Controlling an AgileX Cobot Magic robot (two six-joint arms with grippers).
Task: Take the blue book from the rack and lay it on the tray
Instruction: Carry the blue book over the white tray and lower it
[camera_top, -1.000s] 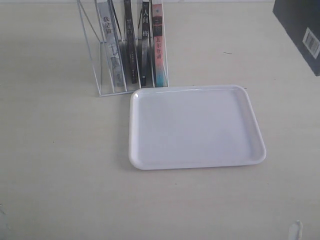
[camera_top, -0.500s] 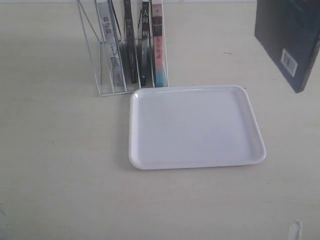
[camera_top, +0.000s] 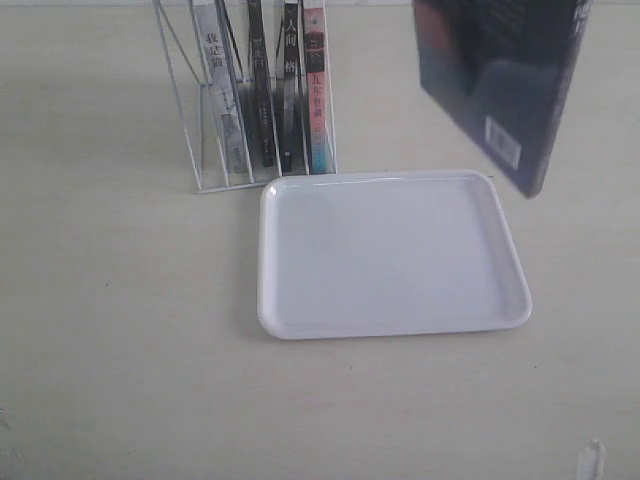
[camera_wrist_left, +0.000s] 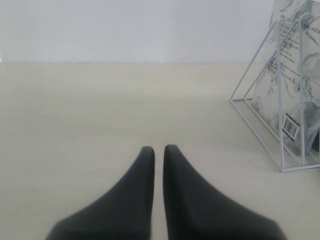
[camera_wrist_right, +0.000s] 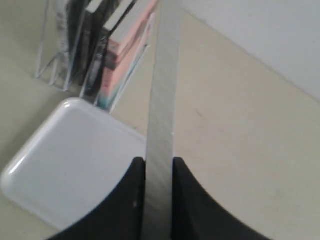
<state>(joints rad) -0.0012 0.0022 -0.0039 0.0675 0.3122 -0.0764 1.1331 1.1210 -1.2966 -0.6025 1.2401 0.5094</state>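
The blue book (camera_top: 505, 85) hangs in the air at the upper right of the exterior view, its purplish back and barcode facing the camera, lower corner just beyond the tray's far right corner. My right gripper (camera_wrist_right: 159, 161) is shut on the book's page edge (camera_wrist_right: 162, 100); the gripper itself is out of the exterior view. The white tray (camera_top: 510, 255) lies flat on the table with nothing on it. The white wire rack (camera_top: 185, 140) stands behind the tray's left corner. My left gripper (camera_wrist_left: 159, 149) is shut on nothing, low over bare table left of the rack (camera_wrist_left: 280, 115).
The rack holds a grey-white-spined book (camera_top: 222, 90), two dark-spined books (camera_top: 260, 85) and a pink-and-teal-spined book (camera_top: 316, 95). In the right wrist view the tray (camera_wrist_right: 65, 170) lies below the held book, with the rack's books (camera_wrist_right: 117, 50) beyond it.
The book has swung in from the upper right edge toward the left and lower, now hanging near the tray's far right corner. The left gripper's earlier state is not shown.
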